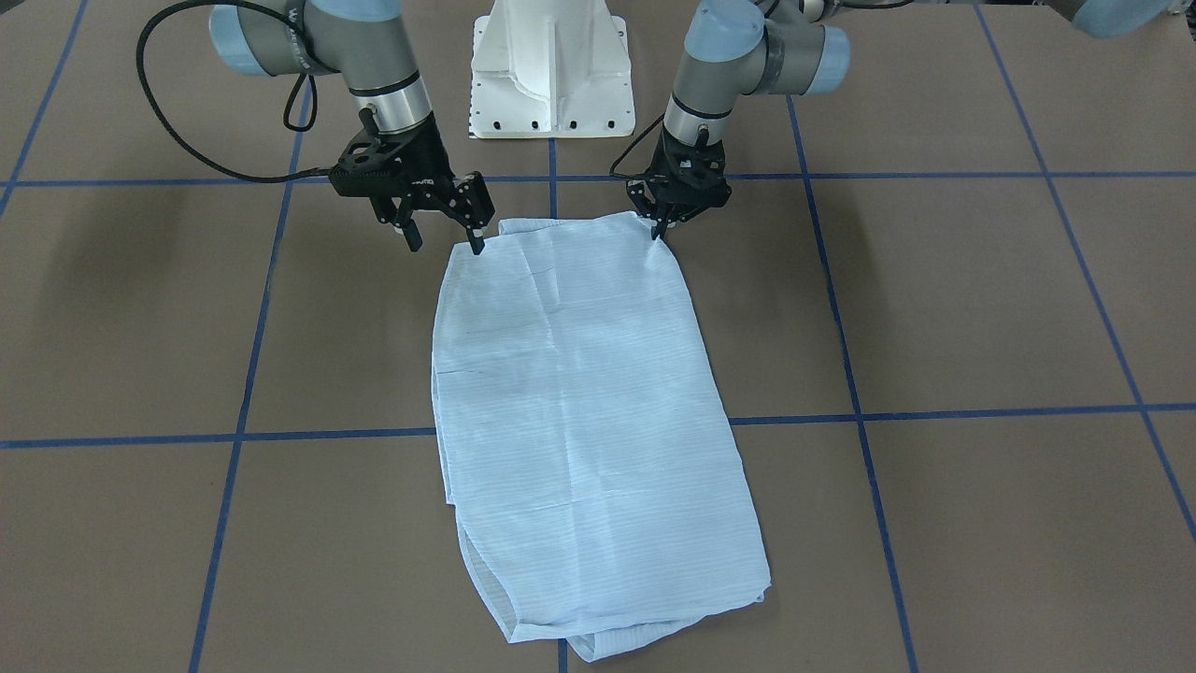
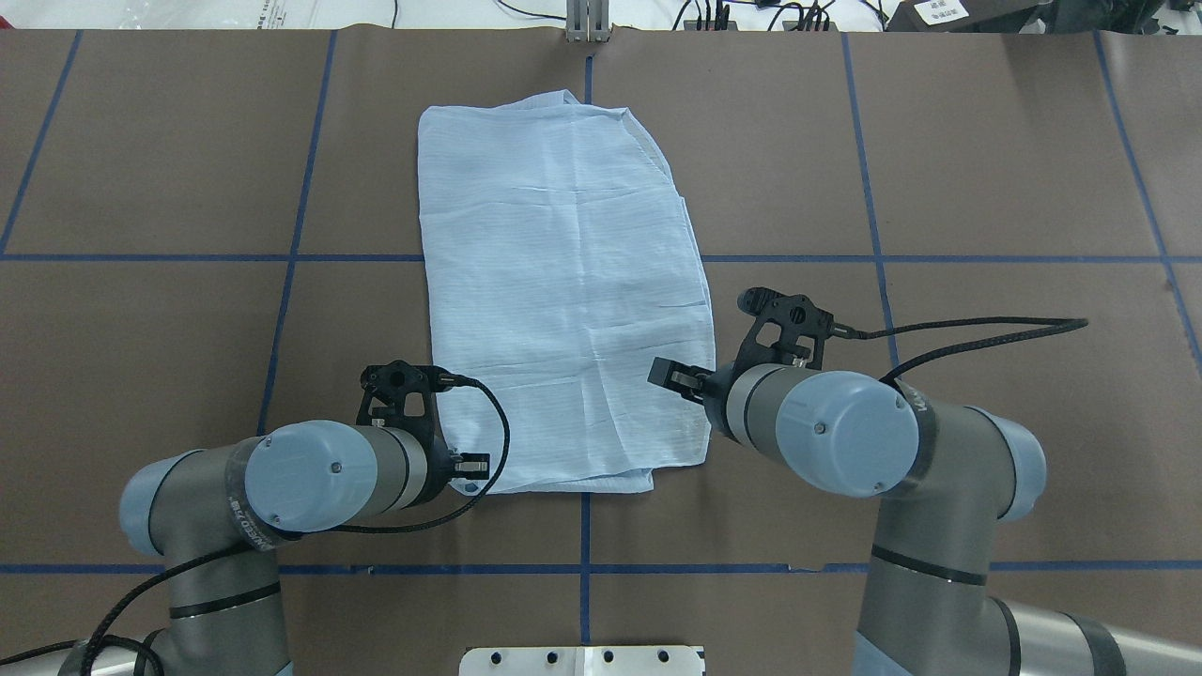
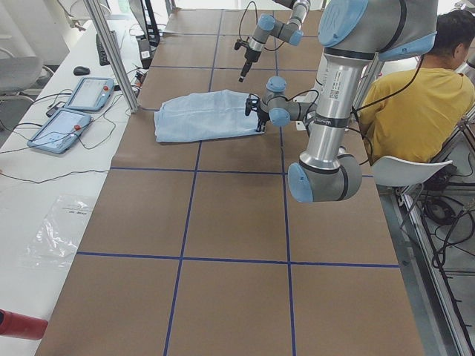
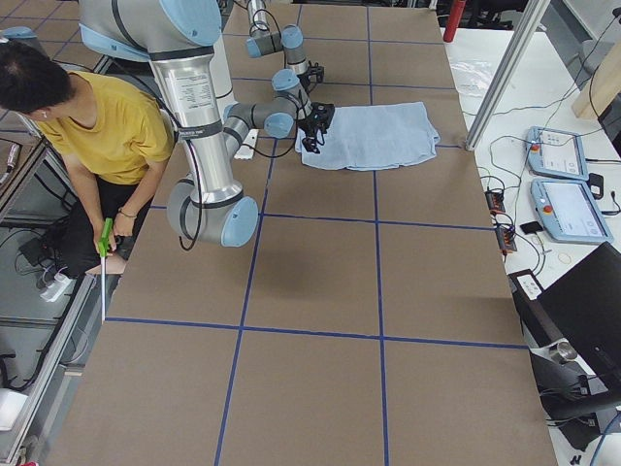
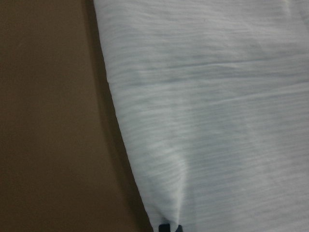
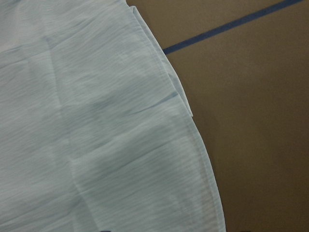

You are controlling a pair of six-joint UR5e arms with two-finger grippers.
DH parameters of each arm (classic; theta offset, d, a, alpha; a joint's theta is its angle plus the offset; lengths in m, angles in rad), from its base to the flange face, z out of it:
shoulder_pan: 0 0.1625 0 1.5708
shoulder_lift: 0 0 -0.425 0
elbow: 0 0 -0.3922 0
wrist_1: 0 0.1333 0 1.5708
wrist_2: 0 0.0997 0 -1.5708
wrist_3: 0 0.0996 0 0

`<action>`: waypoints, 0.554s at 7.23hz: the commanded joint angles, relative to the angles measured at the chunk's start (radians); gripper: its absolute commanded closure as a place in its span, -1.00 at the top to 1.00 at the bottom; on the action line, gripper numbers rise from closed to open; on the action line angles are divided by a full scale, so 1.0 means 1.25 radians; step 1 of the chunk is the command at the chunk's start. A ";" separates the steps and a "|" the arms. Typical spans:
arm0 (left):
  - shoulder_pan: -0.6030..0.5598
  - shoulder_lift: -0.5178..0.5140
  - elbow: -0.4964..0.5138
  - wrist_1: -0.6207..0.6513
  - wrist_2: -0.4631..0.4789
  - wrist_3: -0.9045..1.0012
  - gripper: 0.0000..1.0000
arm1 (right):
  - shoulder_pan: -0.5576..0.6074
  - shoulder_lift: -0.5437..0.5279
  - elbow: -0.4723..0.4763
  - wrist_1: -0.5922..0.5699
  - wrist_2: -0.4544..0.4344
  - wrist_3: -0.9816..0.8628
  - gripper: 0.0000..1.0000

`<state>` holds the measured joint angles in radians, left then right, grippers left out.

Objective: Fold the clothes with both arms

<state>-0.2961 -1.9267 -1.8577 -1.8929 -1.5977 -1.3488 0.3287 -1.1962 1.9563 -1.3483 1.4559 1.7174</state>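
The shirt (image 1: pixel 579 393), folded to a long rectangle, lies flat on the table (image 1: pixel 934 308) and extends away from both grippers. The left gripper (image 1: pixel 662 232) has its jaws closed, pinching one near corner. The right gripper (image 1: pixel 445 243) has its jaws apart, above the shirt's side edge.

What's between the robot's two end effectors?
An edge of the shirt runs between the left end effector and right end effector, in the front-facing view.
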 commanded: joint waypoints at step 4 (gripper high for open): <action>0.000 0.001 -0.017 0.000 0.008 -0.022 -1.00 | -0.119 0.120 -0.105 -0.152 -0.060 0.344 0.57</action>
<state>-0.2961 -1.9257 -1.8718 -1.8929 -1.5895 -1.3738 0.1925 -1.0975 1.8951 -1.5005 1.3911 2.0940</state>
